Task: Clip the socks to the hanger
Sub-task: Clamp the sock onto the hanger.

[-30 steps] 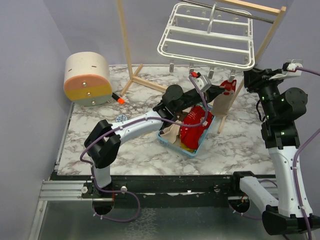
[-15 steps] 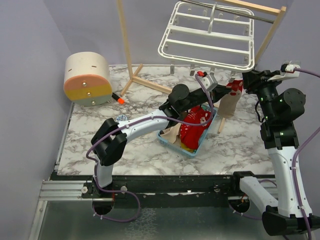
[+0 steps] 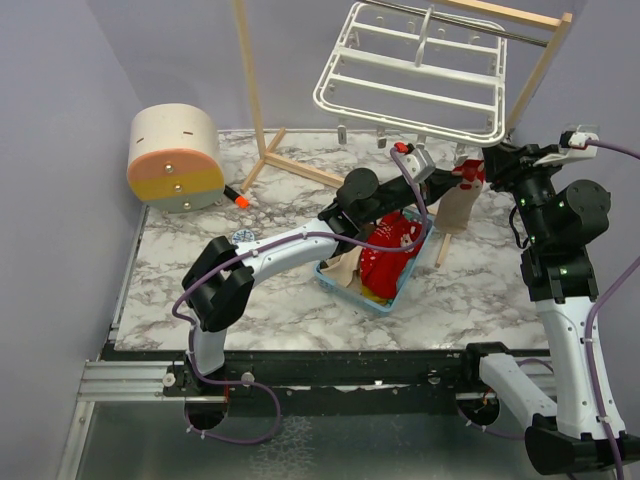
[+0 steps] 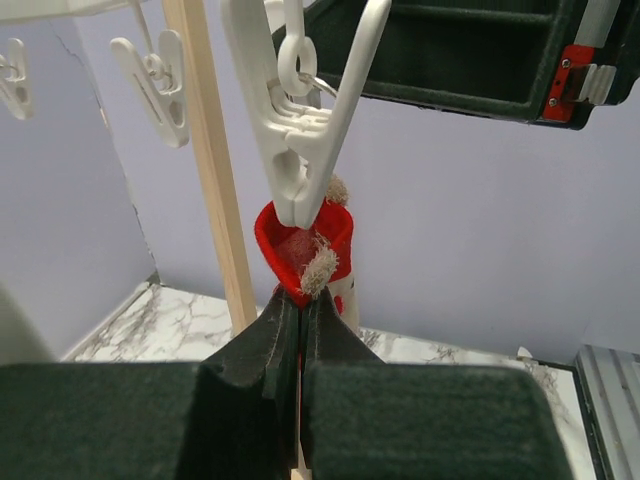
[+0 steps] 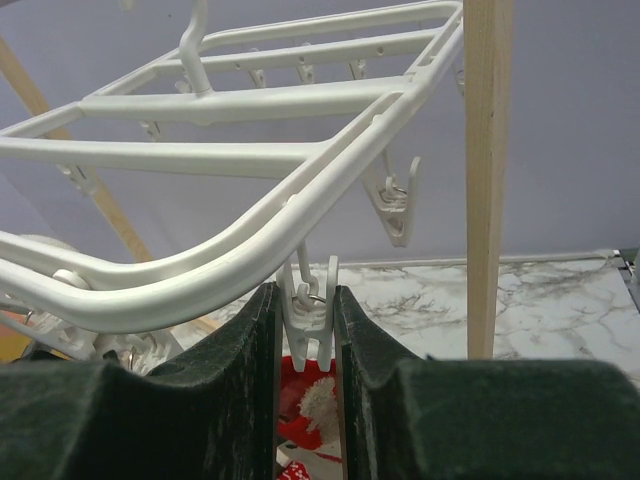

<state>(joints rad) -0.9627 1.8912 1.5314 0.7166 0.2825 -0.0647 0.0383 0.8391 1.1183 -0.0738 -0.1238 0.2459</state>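
The left claw [image 4: 300,300], pinched shut on the red sock [image 4: 290,240], is holding its cuff directly beneath the clip [image 4: 300,170] that the right claw [image 5: 305,292] is squeezing.

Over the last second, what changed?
The left claw, shut on the sock, carried it farther from the bases and toward the right arm, until its cuff reached the clip pinched by the right claw. Most of that travel came early. Unchanged: both grips, the right claw's place, the hanger, the basket.
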